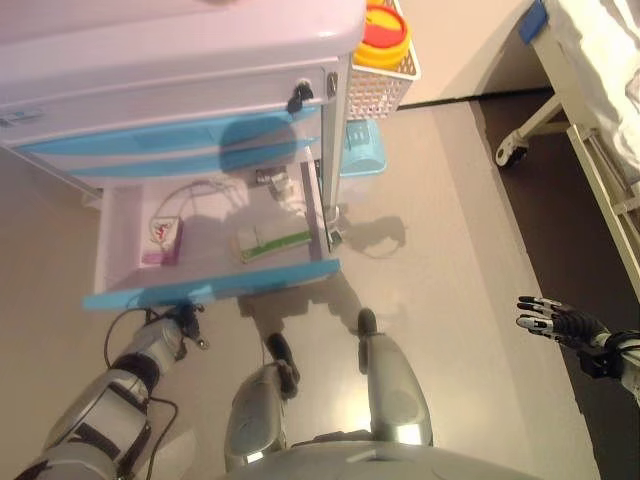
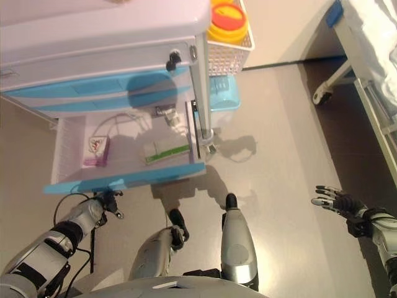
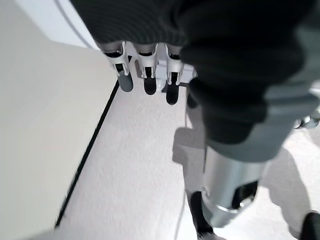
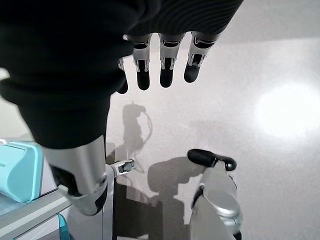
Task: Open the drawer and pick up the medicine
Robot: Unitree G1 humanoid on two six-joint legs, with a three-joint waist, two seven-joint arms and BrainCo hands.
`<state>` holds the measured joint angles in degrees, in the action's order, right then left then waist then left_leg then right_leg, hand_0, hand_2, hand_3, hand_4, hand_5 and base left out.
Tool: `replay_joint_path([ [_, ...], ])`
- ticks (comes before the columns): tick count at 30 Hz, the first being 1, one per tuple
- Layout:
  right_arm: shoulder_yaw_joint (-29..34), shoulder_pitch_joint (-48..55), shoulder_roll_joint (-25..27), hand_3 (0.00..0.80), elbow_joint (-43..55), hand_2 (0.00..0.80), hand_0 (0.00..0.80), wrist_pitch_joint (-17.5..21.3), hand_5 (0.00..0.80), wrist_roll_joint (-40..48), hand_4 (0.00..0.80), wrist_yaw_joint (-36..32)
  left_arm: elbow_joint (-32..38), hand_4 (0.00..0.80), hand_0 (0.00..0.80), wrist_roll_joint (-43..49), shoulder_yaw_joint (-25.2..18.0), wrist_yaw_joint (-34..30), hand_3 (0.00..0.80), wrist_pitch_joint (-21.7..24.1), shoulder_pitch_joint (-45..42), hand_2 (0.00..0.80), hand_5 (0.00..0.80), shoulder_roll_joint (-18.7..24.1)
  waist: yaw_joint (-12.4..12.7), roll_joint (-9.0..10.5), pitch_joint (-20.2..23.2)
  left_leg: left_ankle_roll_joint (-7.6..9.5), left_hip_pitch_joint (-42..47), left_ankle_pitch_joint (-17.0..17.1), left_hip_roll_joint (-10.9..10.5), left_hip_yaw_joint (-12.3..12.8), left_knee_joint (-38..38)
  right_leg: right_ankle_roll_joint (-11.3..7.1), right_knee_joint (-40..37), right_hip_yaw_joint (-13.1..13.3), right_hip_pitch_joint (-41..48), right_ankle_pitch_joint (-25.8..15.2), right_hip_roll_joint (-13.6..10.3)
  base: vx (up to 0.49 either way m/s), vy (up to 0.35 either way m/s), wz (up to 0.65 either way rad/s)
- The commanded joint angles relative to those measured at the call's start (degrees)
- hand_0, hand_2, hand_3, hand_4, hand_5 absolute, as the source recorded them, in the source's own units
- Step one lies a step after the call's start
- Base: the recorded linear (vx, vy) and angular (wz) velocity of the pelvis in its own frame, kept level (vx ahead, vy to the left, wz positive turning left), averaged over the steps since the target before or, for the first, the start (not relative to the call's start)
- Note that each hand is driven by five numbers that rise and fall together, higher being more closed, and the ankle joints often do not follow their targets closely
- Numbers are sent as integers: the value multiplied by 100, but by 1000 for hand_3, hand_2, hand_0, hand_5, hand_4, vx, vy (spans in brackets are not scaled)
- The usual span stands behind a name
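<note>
The cart's bottom drawer (image 1: 210, 285) with a light blue front stands pulled out. Inside lie a pink and white medicine box (image 1: 163, 243) at its left, a green and white box (image 1: 272, 242) at its right, and a white cable at the back. My left hand (image 1: 185, 322) hangs just below the drawer's front, near its left end, fingers (image 3: 145, 75) relaxed and holding nothing. My right hand (image 1: 550, 320) is far off to the right above the floor, fingers (image 4: 165, 65) spread and empty.
The white cart (image 1: 170, 90) has more blue-fronted drawers shut above. On its right side hang a white basket with a yellow container (image 1: 385, 40) and a light blue bin (image 1: 362, 150). A bed frame (image 1: 600, 170) on wheels stands at the far right.
</note>
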<state>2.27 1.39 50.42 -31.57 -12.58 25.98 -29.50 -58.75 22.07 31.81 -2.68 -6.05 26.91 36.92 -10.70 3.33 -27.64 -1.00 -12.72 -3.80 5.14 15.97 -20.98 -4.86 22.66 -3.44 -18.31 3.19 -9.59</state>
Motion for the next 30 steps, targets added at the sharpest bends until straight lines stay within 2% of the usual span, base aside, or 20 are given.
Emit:
replay_joint_path([
  [1,-192,152,-177,0,-170,0,0,342,0,254,0,-99,279,0,0,252,-165,63,0,85,209,0,0,522,-30,126,155,184,-300,-657,-232,-95,-908,-205,96,-184,90,-69,47,-66,3,-5],
  [7,-389,92,-188,0,-588,0,0,685,0,487,0,-101,269,0,0,227,19,-344,0,91,920,0,0,1027,-66,142,65,181,-395,-625,-244,-37,-885,-271,28,-134,-41,-175,27,-47,-4,-1],
  [14,-555,62,-204,0,-679,0,0,844,0,681,0,-30,-139,0,0,49,186,-424,0,83,1640,0,0,1364,-174,190,88,159,-434,-652,-190,63,-920,-287,30,-100,-145,-217,32,2,0,1],
  [18,-519,125,-196,0,-808,0,0,768,0,799,0,28,-261,0,0,33,365,-469,0,121,2126,0,0,1638,-241,197,84,163,-502,-709,-175,100,-1004,-281,48,-70,-234,-209,34,17,4,0],
  [19,-536,140,-195,0,-863,0,0,796,0,820,0,26,-275,0,0,7,429,-476,0,137,2225,0,0,1691,-250,162,66,124,-471,-870,-173,42,-1082,-323,132,-57,-210,-80,53,70,22,5],
  [22,-576,148,-222,0,-1072,0,0,918,0,912,0,-16,-373,0,0,-131,629,-425,0,171,2660,0,0,1848,-301,163,45,140,-579,-925,-159,46,-1192,-312,199,-1,-346,-71,81,17,17,11],
  [26,-588,198,-334,0,-1270,0,0,878,0,988,0,38,-357,0,0,-313,820,-334,0,116,3081,0,0,1975,-347,168,15,161,-727,-1001,-148,39,-1346,-294,265,51,-493,-45,120,-3,4,2],
  [30,-642,226,-483,0,-1724,0,0,1086,0,994,0,-43,-411,0,0,-408,1007,-310,0,126,3492,0,0,2056,-368,186,-8,203,-868,-1116,-135,27,-1522,-293,329,105,-642,-46,162,-18,7,-4],
])
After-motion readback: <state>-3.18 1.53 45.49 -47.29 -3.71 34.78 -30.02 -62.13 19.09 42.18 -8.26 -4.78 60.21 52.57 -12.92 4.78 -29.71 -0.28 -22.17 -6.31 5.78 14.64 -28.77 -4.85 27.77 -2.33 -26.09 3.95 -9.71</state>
